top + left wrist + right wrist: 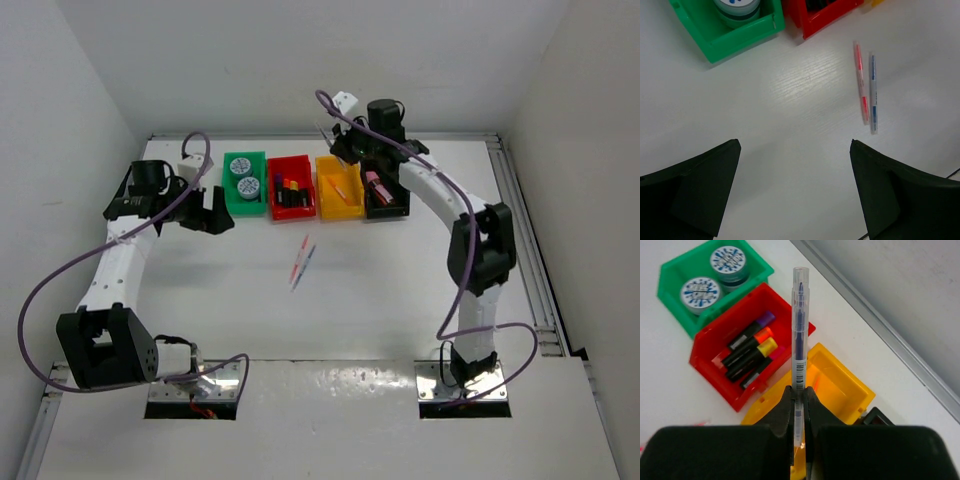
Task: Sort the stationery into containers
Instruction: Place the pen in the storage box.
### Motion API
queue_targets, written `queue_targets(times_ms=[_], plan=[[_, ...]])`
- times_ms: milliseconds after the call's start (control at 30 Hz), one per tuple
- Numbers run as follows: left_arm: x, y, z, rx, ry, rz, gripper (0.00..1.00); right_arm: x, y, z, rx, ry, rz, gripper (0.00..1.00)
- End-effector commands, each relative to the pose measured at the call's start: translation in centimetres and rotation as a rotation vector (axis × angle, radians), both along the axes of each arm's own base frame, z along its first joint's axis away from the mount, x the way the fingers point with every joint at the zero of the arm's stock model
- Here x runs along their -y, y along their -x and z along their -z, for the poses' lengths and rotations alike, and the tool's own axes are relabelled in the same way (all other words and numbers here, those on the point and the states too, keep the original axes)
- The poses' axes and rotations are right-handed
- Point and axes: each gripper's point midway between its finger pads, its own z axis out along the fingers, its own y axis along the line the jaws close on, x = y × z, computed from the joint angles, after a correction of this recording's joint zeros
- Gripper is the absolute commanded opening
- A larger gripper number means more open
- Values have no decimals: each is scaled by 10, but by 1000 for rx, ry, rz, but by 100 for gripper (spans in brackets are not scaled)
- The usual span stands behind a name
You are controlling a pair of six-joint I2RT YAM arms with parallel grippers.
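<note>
Right gripper [799, 392] is clamped tight on a thin clear plastic pen with blue ink [799, 325]. The pen points to 12 o'clock in the wrist view, over the yellow-orange rectangular plastic bin [845, 385].

Left gripper [794, 144] is spread wide and holds nothing. It hangs over the white table [790, 100], at 8 o'clock of the green plastic bin [740, 42].

The green bin holds two round blue-white tubs [700, 290]. The red plastic bin [710, 360] holds short black highlighters [750, 352]. A small pink block [372, 183] sits in the black plastic bin [400, 208].

A thin pink pen [860, 82] and a thin blue pen [873, 92] lie loose, side by side, at 6 o'clock of the red bin in the top view.
</note>
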Motion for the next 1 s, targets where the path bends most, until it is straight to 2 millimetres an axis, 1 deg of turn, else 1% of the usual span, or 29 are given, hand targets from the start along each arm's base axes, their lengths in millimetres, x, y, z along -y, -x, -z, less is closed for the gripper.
queue_targets(times_ms=[0, 67, 100, 267, 500, 600, 667, 733, 767, 800, 833, 867, 900, 933, 967], plan=[[-1, -11, -10, 42, 29, -7, 97, -11, -28, 13, 3, -66, 34, 0], [-3, -11, -8, 39, 24, -11, 97, -12, -34, 23, 1, -64, 38, 0], [-3, -11, -8, 40, 22, -9, 97, -13, -36, 35, -11, -52, 37, 0], [-7, -8, -4, 29, 12, -14, 97, -6, -43, 67, -20, 13, 54, 0], [-8, -8, -2, 24, 18, -15, 97, 6, -36, 109, -66, 114, 69, 0], [-8, -7, -2, 22, 18, -15, 97, 15, -37, 120, -77, 161, 93, 0], [-8, -7, -2, 22, 14, -16, 96, 17, -33, 126, -98, 184, 88, 0], [-9, -6, 0, 17, 15, -19, 96, 21, -29, 130, -116, 202, 88, 0], [-8, -6, 0, 15, 17, -18, 96, 22, -29, 128, -116, 206, 89, 0], [-8, -5, 0, 13, 19, -18, 96, 24, -29, 128, -123, 213, 109, 3], [-8, -5, 0, 11, 24, -21, 96, 26, -27, 129, -142, 219, 120, 28], [-8, -6, -2, 14, 22, -24, 96, 23, -29, 117, -132, 208, 121, 38], [-8, -5, -2, 12, 21, -23, 96, 23, -26, 113, -153, 199, 128, 53], [-8, -6, -3, 16, 22, -20, 96, 19, -25, 103, -151, 179, 128, 58], [-8, -5, -5, 17, 19, -22, 96, 15, -25, 79, -139, 135, 133, 59]])
